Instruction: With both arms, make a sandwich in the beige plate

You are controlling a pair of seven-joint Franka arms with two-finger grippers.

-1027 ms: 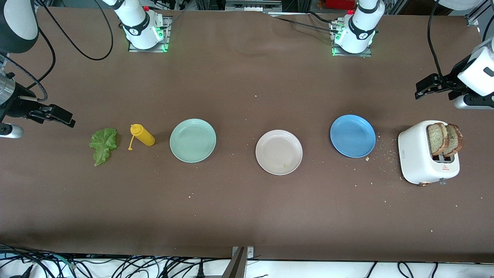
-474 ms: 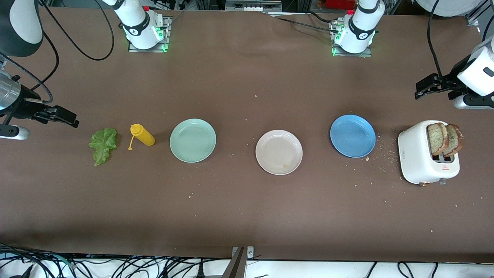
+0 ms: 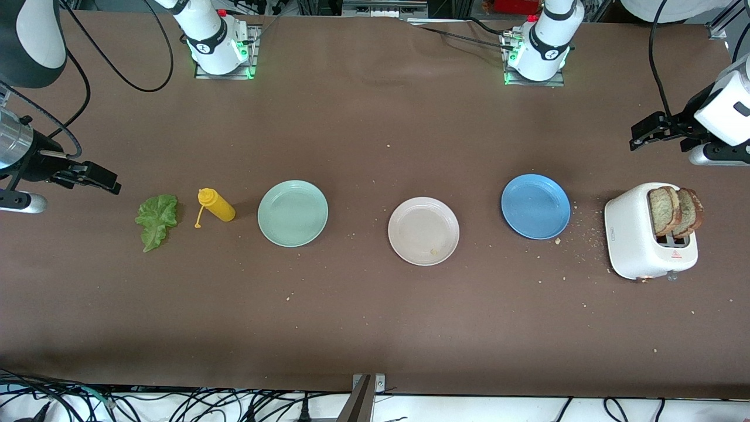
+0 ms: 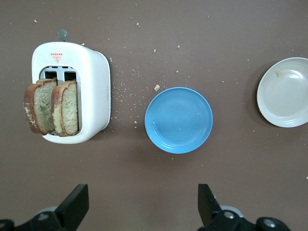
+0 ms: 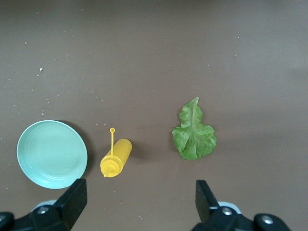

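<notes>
The beige plate (image 3: 423, 231) lay empty, nearest the camera in a row with a green plate (image 3: 293, 213) toward the right arm's end and a blue plate (image 3: 535, 206) toward the left arm's. Two toast slices (image 3: 675, 211) stood in a white toaster (image 3: 638, 234) at the left arm's end, while a lettuce leaf (image 3: 156, 220) and a yellow bottle (image 3: 215, 205) were seen at the other. The left gripper (image 4: 143, 208) was held above the bench near the toaster, the right gripper (image 5: 139, 204) above the bench near the lettuce, both with jaws wide and empty.

Glossy white plastic toaster (image 3: 636, 231) and smooth beige plate (image 3: 410, 228) on matt brown table (image 3: 375, 328)
</notes>
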